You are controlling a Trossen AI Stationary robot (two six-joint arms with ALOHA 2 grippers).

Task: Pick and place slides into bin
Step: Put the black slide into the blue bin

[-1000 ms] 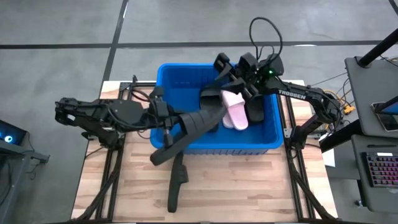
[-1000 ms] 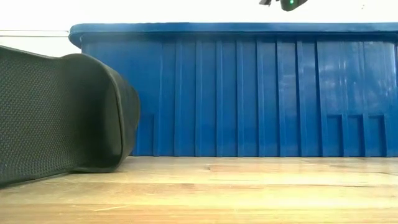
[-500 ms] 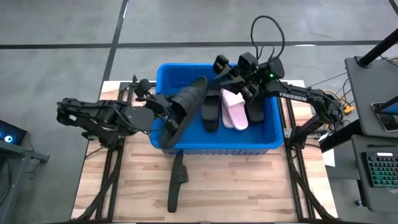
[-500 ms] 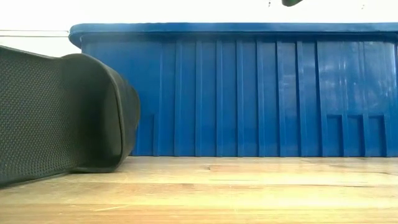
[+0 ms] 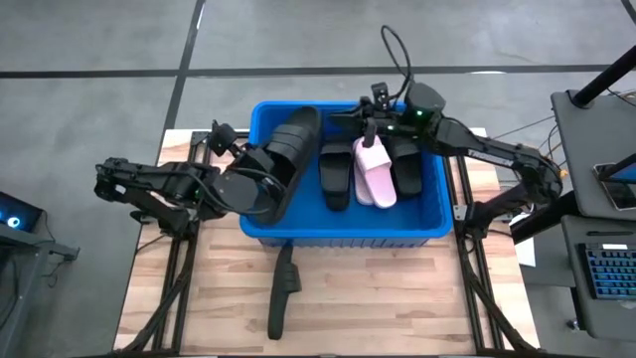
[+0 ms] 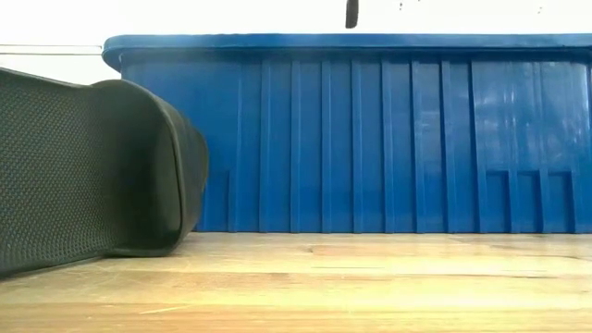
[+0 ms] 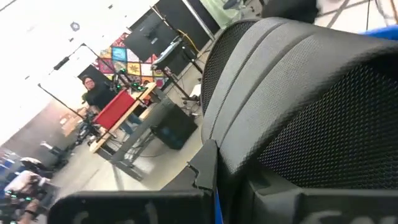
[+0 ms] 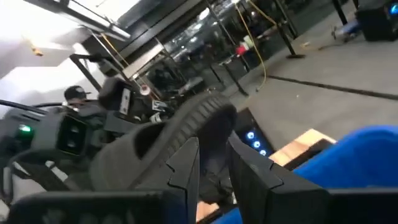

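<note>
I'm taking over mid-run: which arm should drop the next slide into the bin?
Left. The left gripper already holds a black slide over the bin; the right gripper hovers above the pink slide, carrying nothing.

Low view: bin cut off at right, contents hidden; black slide cropped at left. Left gripper's jaws hidden behind held slide.

Two dark jointed arms, black looping cable, small green light, white lettering on the right arm
</note>
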